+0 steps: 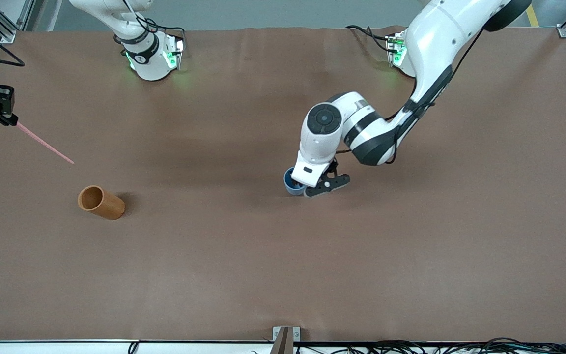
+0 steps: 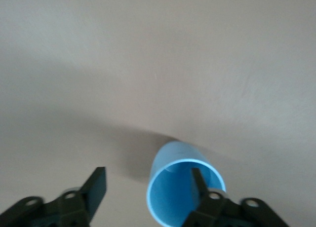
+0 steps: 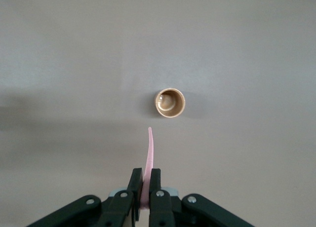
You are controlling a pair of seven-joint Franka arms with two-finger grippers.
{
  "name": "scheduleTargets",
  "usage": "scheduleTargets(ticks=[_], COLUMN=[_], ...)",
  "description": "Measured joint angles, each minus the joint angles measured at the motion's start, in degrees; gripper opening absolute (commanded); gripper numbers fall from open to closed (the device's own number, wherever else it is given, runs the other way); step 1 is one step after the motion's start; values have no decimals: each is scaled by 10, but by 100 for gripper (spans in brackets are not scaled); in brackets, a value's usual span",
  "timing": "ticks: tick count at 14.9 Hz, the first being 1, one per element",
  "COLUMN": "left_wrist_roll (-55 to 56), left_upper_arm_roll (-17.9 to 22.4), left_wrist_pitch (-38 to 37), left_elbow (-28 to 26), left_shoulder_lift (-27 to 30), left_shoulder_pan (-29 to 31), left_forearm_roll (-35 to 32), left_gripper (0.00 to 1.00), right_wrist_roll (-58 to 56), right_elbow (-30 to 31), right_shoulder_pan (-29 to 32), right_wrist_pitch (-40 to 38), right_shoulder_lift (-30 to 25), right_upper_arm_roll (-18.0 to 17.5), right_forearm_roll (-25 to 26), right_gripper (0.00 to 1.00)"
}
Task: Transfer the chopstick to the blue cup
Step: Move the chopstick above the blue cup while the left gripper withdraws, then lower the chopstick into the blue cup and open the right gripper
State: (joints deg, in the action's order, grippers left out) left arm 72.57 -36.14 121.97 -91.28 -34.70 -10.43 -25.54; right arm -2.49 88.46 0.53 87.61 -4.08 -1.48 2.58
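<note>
The blue cup stands on the brown table near the middle, partly hidden under the left hand. My left gripper is open and is above the cup. In the left wrist view one finger overlaps the blue cup but neither is inside it; the gripper is not closed on it. My right gripper is up at the right arm's end of the table, shut on the pale pink chopstick. In the right wrist view the gripper holds the chopstick with its tip pointing at the brown cup.
A brown wooden-looking cup stands upright toward the right arm's end of the table, nearer the front camera than the chopstick's tip. It also shows in the right wrist view, empty. A brown mat covers the table.
</note>
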Motion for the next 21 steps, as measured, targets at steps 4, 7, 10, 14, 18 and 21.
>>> scheduleTargets(ticks=[4,7,10,14,18,21], left_wrist_roll=[-85,-216,-359,-536,-679,-692], left_upper_arm_roll=[42,117,191,284,346,352], left_wrist_pitch=[-46,-76,-123,-177,-228,-286], left_elbow=[2,2,1,0,1,40], left_shoulder_lift=[101,164,215,265,306,333], left_shoulder_pan=[13,14,17,18,18,19], left_forearm_roll=[53,133,197,249,263,264], left_gripper=[100,100,100,100,100,100], right_wrist_roll=[110,239,377,483,527,560], right_elbow=[-19,-66,-127,-166,-171,-173], right_shoulder_pan=[-88,-183,-285,-370,-414,-450], right_wrist_pitch=[24,49,53,92,150,174], right_shoulder_lift=[27,86,150,216,268,302], right_upper_arm_roll=[-4,-8,-8,-7,-5,-4], right_forearm_roll=[-13,-33,-34,-34,-28,-17], right_gripper=[0,0,0,0,0,1])
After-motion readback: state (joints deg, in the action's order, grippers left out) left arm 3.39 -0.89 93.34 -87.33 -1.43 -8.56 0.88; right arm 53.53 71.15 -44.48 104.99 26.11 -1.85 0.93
